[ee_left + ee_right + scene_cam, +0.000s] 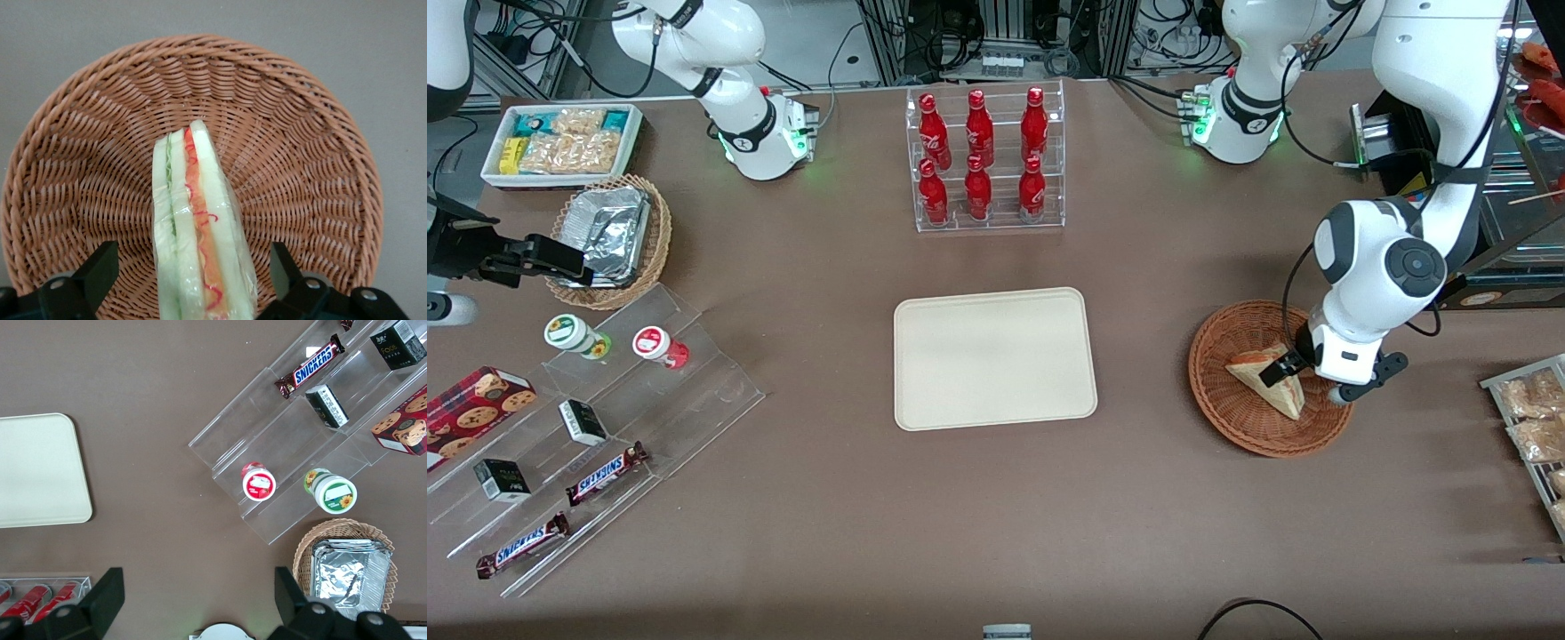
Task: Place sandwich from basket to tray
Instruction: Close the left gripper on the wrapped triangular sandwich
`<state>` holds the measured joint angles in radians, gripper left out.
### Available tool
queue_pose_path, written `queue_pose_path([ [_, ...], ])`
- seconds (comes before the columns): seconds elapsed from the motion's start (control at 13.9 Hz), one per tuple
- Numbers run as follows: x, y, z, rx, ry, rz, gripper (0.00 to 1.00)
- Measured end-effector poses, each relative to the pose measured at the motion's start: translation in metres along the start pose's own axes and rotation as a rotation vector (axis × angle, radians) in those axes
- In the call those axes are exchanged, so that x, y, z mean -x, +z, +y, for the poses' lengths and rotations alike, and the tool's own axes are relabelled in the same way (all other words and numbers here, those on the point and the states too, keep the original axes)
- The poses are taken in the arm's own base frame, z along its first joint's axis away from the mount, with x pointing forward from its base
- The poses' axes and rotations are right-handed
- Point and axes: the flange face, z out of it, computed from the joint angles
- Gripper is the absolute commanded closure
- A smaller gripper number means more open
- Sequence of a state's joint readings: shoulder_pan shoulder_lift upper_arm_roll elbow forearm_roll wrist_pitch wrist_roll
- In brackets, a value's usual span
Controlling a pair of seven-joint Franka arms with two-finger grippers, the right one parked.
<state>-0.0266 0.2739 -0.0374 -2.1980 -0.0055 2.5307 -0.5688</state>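
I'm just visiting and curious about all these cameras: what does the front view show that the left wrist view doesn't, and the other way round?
Of the two, only the front view shows the tray, the red bottles and the snack shelves, plus the arm reaching over the basket.

Only the left wrist view shows the gripper open, a finger either side of the sandwich without touching it, and the red and green filling edge-on.

Both show the sandwich in the basket, on the brown table.

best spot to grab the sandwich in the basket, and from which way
Grip the sandwich across its two flat bread faces, coming straight down from above. It stands on edge in the basket, its filling layers facing up, so the broad faces are exposed on both sides. The gripper is already above it, jaws open and straddling the wedge without touching it.
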Motion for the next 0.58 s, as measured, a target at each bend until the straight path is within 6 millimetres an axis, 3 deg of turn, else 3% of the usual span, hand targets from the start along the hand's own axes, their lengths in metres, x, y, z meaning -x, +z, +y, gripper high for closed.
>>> queue_pose_path([
  [0.58,0.010,0.020,-0.001,-0.003,0.007,-0.006,0.01],
])
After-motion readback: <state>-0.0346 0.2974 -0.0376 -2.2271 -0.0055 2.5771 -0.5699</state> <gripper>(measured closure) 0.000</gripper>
